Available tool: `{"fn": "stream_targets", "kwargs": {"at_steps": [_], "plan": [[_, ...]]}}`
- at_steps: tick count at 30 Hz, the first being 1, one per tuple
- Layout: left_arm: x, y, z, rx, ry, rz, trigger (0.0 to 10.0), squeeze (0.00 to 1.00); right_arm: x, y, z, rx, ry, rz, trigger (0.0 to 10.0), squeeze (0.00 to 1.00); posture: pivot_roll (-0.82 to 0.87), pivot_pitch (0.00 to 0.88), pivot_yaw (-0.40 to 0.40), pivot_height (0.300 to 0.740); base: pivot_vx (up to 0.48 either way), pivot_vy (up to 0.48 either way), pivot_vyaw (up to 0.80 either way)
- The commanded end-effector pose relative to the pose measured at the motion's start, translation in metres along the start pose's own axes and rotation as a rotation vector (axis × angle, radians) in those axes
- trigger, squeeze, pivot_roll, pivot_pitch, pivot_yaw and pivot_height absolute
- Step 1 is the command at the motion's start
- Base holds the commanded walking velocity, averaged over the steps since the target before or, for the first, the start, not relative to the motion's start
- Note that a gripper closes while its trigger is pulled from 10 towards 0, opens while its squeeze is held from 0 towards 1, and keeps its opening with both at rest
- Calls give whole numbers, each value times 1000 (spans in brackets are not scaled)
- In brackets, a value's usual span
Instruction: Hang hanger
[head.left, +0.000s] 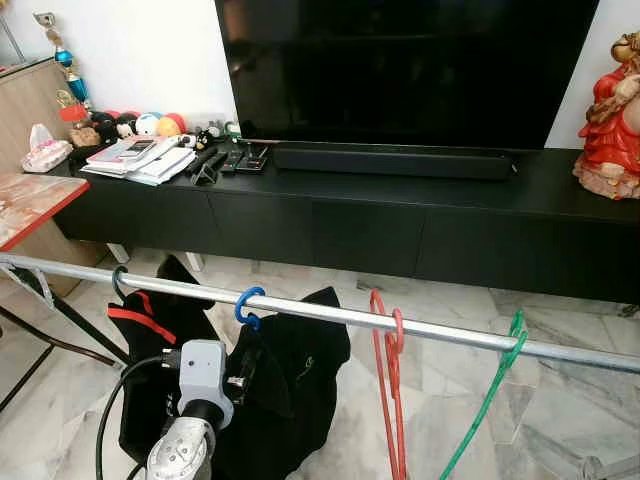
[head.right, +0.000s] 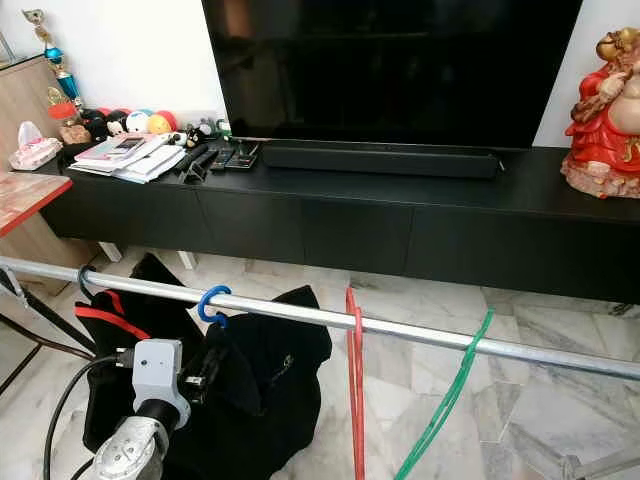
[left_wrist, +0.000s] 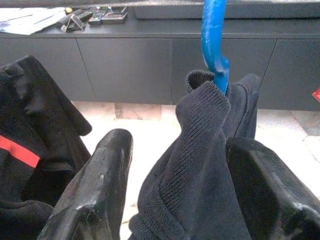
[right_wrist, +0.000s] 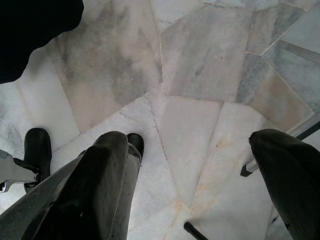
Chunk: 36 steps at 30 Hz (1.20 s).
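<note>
The blue hanger (head.left: 248, 305) is hooking over the metal rail (head.left: 420, 327) just above and ahead of the left end effector (left_wrist: 175, 190), carrying a black garment (head.left: 290, 385) whose knitted collar is lying between the fingers (left_wrist: 95, 185), which are standing apart on either side of the cloth. Farther along the rail, off toward the right of that end effector, a red hanger (head.left: 390, 390) and a green hanger (head.left: 490, 390) are hanging bare. The right end effector (right_wrist: 195, 185) is hanging with its fingers spread wide over the marble floor (right_wrist: 200, 75).
</note>
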<state>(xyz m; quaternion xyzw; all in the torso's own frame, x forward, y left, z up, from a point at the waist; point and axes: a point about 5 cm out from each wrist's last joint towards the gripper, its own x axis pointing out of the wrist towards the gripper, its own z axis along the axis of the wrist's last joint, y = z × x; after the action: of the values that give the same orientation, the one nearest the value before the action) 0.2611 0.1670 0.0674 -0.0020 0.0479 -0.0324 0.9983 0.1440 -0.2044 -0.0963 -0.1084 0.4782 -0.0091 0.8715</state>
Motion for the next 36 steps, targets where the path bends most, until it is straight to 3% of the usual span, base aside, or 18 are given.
{"fn": "stream_targets", "kwargs": {"at_steps": [1, 16, 36], "plan": [[-1, 2, 3, 2, -6, 11, 10000, 0, 0, 4, -2, 9, 18, 8, 10000, 0, -26, 31, 68, 740, 0, 0, 0], [-1, 2, 1, -3, 8, 9, 10000, 0, -1, 5, -6, 14, 36, 15, 10000, 0, -23, 34, 70, 740, 0, 0, 0], [0, 1, 2, -4, 10, 3, 10000, 0, -2, 3, -10, 15, 52, 18, 10000, 0, -20, 35, 68, 740, 0, 406, 0]]}}
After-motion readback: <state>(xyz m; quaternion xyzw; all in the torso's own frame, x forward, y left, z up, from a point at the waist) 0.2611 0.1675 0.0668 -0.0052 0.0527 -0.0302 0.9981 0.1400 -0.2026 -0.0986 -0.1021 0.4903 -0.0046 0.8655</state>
